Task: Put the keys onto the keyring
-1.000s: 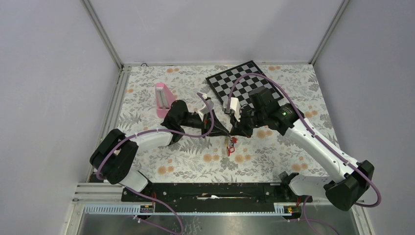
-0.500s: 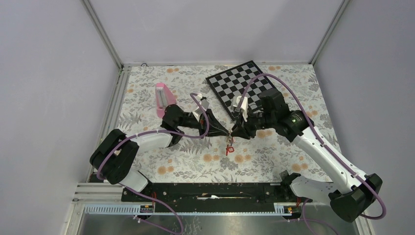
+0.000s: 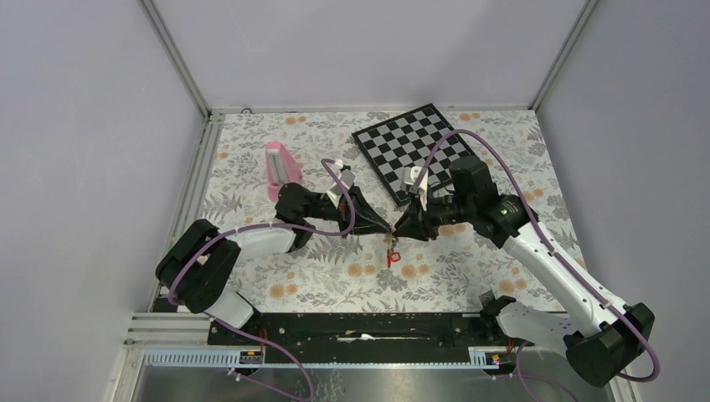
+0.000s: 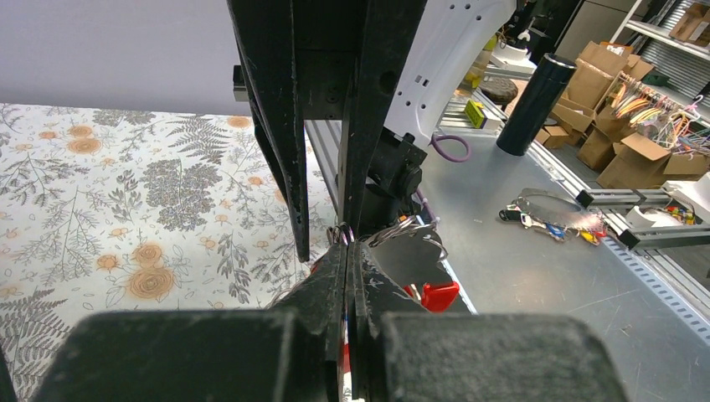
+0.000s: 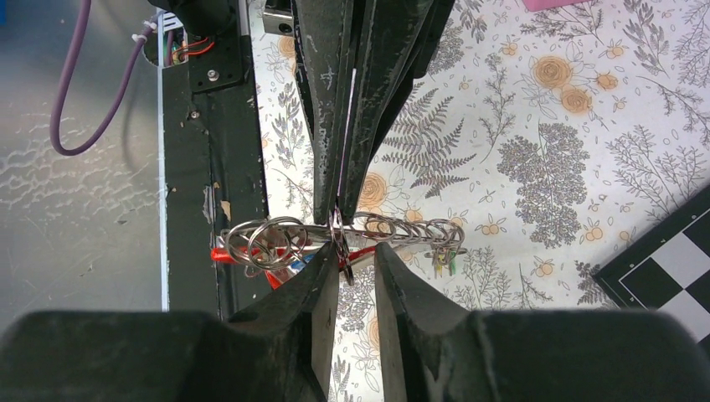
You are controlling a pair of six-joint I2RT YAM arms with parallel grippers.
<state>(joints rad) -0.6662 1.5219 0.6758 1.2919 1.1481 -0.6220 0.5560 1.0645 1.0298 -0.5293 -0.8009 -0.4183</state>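
The keyring (image 5: 393,228) hangs level in the air in the right wrist view, with several split rings strung on its grey side and its red side just below. In the top view it (image 3: 391,251) dangles between both gripper tips. My left gripper (image 4: 347,247) is shut on the keyring; it also shows in the top view (image 3: 385,229). My right gripper (image 5: 356,251) is open, its fingertips either side of a small ring just under the keyring; it also shows in the top view (image 3: 403,232). Keys with green and yellow tags (image 5: 448,261) hang from one end. A red tag (image 4: 435,295) hangs by my left fingers.
A pink block (image 3: 280,170) lies at the back left of the flowered table (image 3: 318,276). A checkerboard (image 3: 410,142) lies at the back, behind the right arm. The black base rail (image 3: 360,327) runs along the near edge.
The right arm has swung its wrist slightly to the right. Both gripper tips have stayed together at the keyring, which has shifted slightly.
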